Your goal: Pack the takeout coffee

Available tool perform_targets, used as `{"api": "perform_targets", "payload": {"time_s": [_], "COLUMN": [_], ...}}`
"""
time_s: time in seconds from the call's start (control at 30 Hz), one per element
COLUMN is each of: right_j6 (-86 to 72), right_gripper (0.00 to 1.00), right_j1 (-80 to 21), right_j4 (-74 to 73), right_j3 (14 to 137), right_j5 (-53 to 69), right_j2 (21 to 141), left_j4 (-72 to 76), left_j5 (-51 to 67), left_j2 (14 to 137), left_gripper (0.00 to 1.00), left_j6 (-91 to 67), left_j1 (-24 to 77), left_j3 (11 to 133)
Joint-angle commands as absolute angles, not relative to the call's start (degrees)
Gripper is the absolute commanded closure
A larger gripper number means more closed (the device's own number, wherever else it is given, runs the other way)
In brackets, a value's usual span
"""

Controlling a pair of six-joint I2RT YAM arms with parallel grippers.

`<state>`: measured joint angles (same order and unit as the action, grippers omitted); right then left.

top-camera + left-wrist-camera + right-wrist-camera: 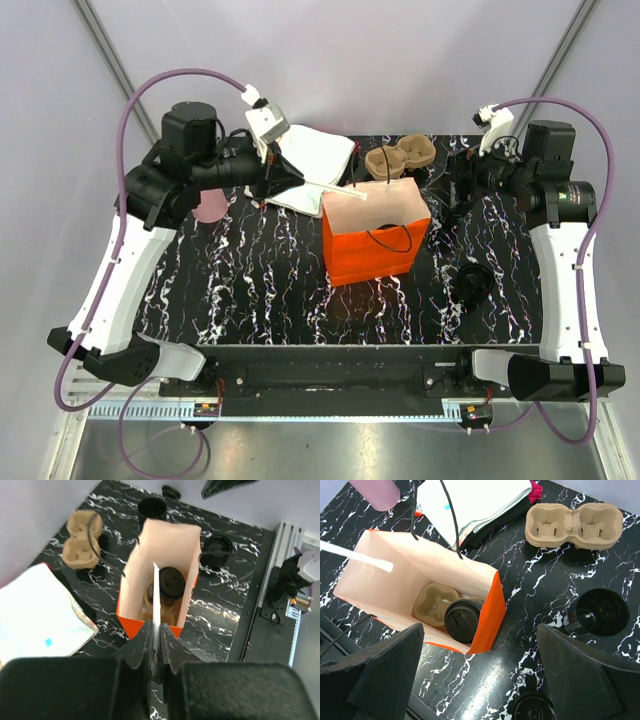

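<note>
Mid-table, upright with mouth open: orange paper bag (pixel 375 245). Flat at its bottom: brown two-hollow cardboard tray (pixel 431 605). Seated in one hollow of that tray: takeout coffee (pixel 462 622), black, lidded, upright. Other hollow bare cardboard.

Over the bag's mouth: left gripper (pixel 157 630), pressed together on a thin white strip (pixel 156 595), pinched flat between both fingers and reaching out above the bag's opening. Possibly a wrapped straw or stirrer; too thin to tell. Right gripper (pixel 480 632) spread wide, hanging above the bag's edge and the tabletop (pixel 250 280) next to it.

Outside the bag, on the marbled black surface: second cardboard tray (pixel 575 525) toward the far edge, both hollows showing bare bottoms. Nearer, to the right of the bag and apart from it: second black cup (pixel 600 612), lidless, mouth up. At the far left: pink cup (pixel 375 492), contents out of sight, just beside a stack of white papers (pixel 475 505).
</note>
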<state>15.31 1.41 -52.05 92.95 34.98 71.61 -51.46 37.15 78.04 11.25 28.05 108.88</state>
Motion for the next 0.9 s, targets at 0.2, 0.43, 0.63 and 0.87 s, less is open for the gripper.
{"api": "perform_targets", "payload": {"time_s": [0.2,0.43,0.63,0.87], "right_j6": [14.85,15.12,15.29,15.29], "right_gripper": [0.00,0.00,0.00,0.00], "right_j1": [1.49,1.49,1.58,1.58], "right_j4": [-49.57,-49.57,-49.48,-49.13], "right_j3": [92.46,92.20,91.85,91.32], "right_j5": [34.45,34.37,34.45,34.80], "right_j2": [70.05,69.87,69.61,69.43], "left_j4": [-47.20,-44.56,-42.54,-40.52], "left_j5": [27.52,14.97,4.60,-2.72], "left_j2": [80.86,84.99,88.06,90.00], "left_gripper": [0.93,0.93,0.94,0.93], "left_j6": [13.01,13.18,13.53,14.06], "left_j1": [32.07,37.96,42.62,46.32], "left_j3": [105.91,105.56,104.94,102.92]}}
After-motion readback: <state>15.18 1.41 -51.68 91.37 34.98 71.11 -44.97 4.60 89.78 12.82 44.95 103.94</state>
